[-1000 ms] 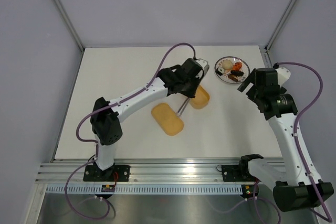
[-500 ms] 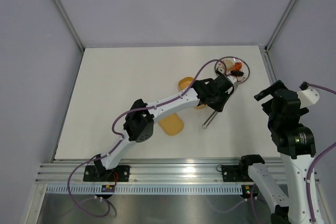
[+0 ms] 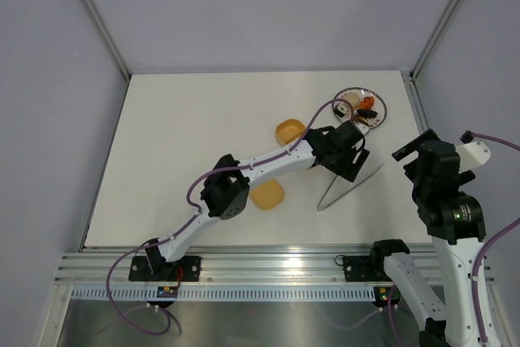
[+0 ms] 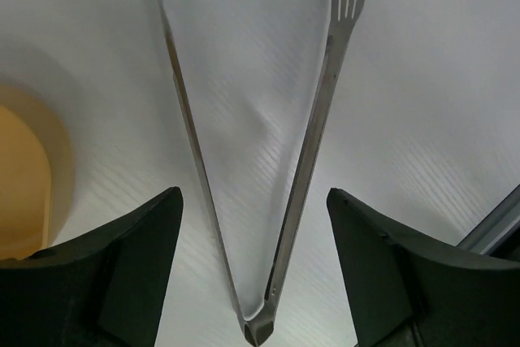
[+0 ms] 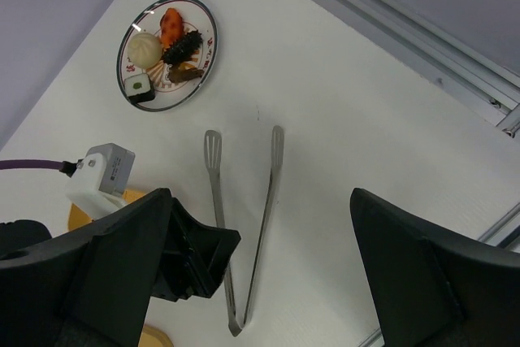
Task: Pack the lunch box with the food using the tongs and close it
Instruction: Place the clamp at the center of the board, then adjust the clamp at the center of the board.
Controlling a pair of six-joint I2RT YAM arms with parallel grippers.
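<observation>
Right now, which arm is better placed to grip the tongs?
Left, probably: the left gripper is open above the tongs' arms; the right gripper, also open, hangs well above them.

Table: plate at the far right, the food on it. Tongs lie flat just near of the plate, joined end nearest, tips spread toward the far right. Lunch box sits left of the plate. Its lid lies apart, nearer and a little left. Left gripper hangs above the tongs' arms.
</observation>
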